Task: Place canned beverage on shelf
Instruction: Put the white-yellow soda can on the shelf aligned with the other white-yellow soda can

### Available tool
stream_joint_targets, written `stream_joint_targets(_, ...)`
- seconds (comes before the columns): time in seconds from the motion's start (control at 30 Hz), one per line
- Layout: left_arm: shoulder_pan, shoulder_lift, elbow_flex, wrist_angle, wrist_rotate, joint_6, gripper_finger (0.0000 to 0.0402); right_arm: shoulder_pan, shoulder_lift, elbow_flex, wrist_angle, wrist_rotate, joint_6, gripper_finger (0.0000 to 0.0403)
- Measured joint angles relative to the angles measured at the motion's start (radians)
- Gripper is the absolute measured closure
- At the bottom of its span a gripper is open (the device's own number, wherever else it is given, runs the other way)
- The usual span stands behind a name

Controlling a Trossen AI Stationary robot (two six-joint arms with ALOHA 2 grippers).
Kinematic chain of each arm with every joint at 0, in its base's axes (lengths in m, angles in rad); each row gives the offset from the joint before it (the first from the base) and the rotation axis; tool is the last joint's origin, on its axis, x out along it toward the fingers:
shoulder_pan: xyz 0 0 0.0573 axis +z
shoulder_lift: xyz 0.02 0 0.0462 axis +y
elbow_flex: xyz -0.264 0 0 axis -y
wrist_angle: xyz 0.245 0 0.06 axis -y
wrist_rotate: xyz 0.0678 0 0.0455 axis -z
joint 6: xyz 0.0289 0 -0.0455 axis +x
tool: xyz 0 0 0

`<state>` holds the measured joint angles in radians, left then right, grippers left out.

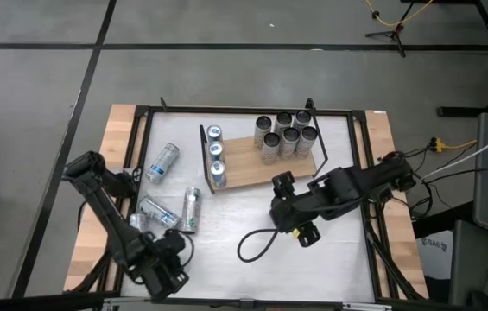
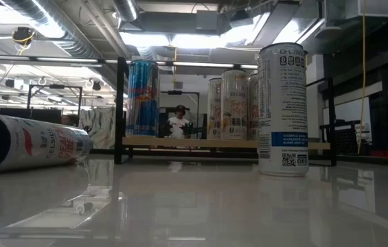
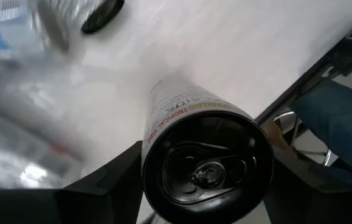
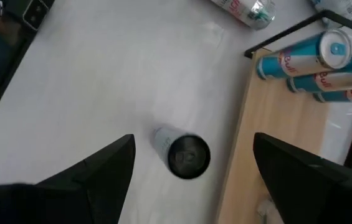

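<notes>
My left gripper point(image 1: 162, 273) hovers over the table's near left corner, shut on a can point(image 3: 207, 168) printed "sparkling tropical vibe"; the gripper hides this can in the high view. The shelf point(image 1: 248, 164) is a wooden board at the table's far middle. It carries a cluster of grey-topped cans point(image 1: 285, 136) and a row of blue cans point(image 1: 216, 155), all standing on their bases. My right gripper point(image 4: 193, 140) is open, above a can point(image 4: 185, 154) that stands on the table just off the board's near edge point(image 2: 283, 110). My left gripper pinches the can's upper side wall point(image 3: 151, 146), just below the top rim, between its two fingers point(image 3: 110, 183). The fingers come from above, pointing steeply down, one on each side. The can hangs top-up along the fingers; whether its bottom is off the table I cannot tell.
Several loose cans lie on their sides at the table's left point(image 1: 163, 162), point(image 1: 192, 207), point(image 1: 157, 212). A black cable loop point(image 1: 256, 246) hangs from my right gripper, above the tabletop. A black metal frame point(image 1: 226, 111) borders the table. A person's leg point(image 3: 337, 118) shows beyond the near edge.
</notes>
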<state>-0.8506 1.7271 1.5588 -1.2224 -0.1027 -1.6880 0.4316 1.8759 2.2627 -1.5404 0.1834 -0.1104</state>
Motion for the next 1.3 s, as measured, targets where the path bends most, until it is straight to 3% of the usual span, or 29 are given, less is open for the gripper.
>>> stream_joint_targets(0.53,0.277,0.000,0.109,0.005,0.011,0.681,0.0162,0.000,-0.104,0.000,-0.032,0.079,0.080,0.0081)
stream_joint_targets(0.93,0.471,-0.001,0.274,0.001,0.025,1.048,0.0162,0.000,-0.157,-0.005,-0.028,0.124,0.100,0.0081)
stream_joint_targets(1.07,0.543,-0.002,0.303,0.000,0.060,1.159,0.0162,0.000,-0.210,-0.114,-0.011,0.139,0.117,0.0081)
stream_joint_targets(1.3,0.688,-0.002,0.306,0.005,0.125,1.333,0.0162,0.000,-0.433,-0.495,0.244,0.191,0.140,0.0081)
